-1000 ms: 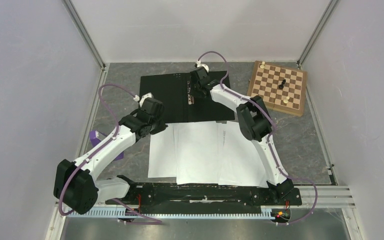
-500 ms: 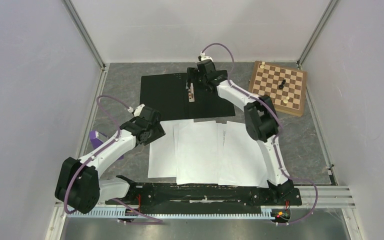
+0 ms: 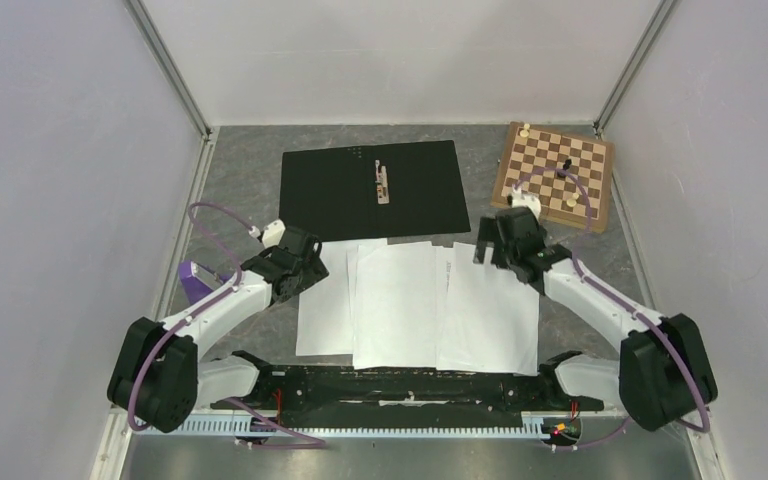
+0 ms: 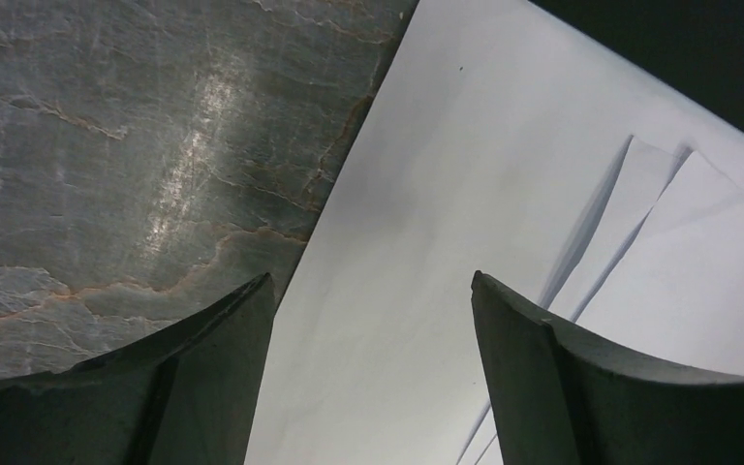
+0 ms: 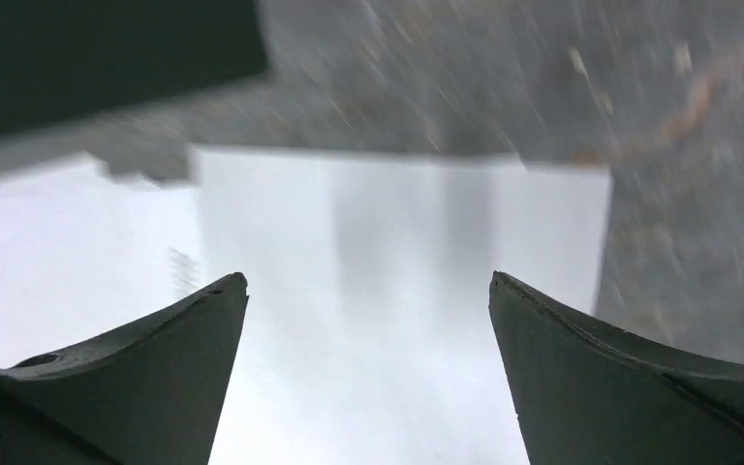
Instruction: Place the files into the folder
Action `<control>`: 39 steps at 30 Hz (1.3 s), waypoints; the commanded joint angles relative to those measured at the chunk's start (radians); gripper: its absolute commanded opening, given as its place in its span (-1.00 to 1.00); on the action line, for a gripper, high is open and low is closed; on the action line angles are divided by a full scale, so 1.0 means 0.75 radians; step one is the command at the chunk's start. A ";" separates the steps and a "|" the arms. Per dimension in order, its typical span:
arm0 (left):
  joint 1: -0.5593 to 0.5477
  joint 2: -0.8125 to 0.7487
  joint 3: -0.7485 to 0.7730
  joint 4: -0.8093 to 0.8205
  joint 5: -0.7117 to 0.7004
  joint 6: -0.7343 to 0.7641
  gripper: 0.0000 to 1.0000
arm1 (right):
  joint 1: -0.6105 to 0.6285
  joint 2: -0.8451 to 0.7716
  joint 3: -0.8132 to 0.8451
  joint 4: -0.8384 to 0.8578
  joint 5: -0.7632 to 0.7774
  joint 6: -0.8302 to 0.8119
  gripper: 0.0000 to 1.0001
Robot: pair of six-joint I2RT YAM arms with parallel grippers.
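Starting nearest the arm bases: files (image 3: 400, 300) fanned flat on the grey marbled worktop (image 3: 240, 170), several white sheets overlapping side by side, blank faces up.

Over at the left edge of the files now: left fingers (image 4: 194, 387) spread apart, nothing between them, hanging above the outermost sheet. Through the wrist camera, paper edge running up through the gap, close by one finger, bare stone on one side and white on the other.

Across at the far right corner of the files: right fingers (image 5: 145, 387) splayed wide, empty too, poised above that corner. Blurred wrist view there, so no telling whether brushing the paper or just clear of it.

Off to the left of the files, beside the left arm: a small purple piece (image 3: 196, 276), partly hidden.

Just beyond the far edge of the files: folder (image 3: 330, 190) lying open, black inner faces up, metal clip (image 3: 382, 184) along its middle. Far edge of the sheets right up against the folder's near edge, every sheet outside it.

Farthest out, beyond the files and off to the right: wooden chessboard (image 3: 555, 172) with a few pieces standing on it, well apart from the paper.
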 commanded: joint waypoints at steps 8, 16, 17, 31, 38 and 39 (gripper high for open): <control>-0.003 -0.029 -0.066 0.078 -0.112 -0.133 0.64 | -0.202 -0.418 -0.457 -0.109 0.115 0.185 0.96; -0.003 0.022 -0.063 0.127 -0.098 -0.110 0.66 | -0.269 -0.490 -0.652 0.025 -0.135 0.246 0.96; -0.003 0.028 -0.065 0.135 -0.093 -0.104 0.66 | -0.266 -0.490 -0.667 0.042 -0.178 0.258 0.96; -0.124 0.161 -0.046 0.182 -0.001 -0.110 0.67 | 0.000 -0.370 -0.730 0.229 -0.250 0.408 0.96; -0.309 0.213 -0.035 0.157 -0.004 -0.236 0.67 | 0.107 -0.260 -0.685 0.320 -0.231 0.447 0.96; -0.338 0.222 -0.035 0.157 0.001 -0.260 0.67 | 0.111 -0.245 -0.679 0.329 -0.227 0.446 0.96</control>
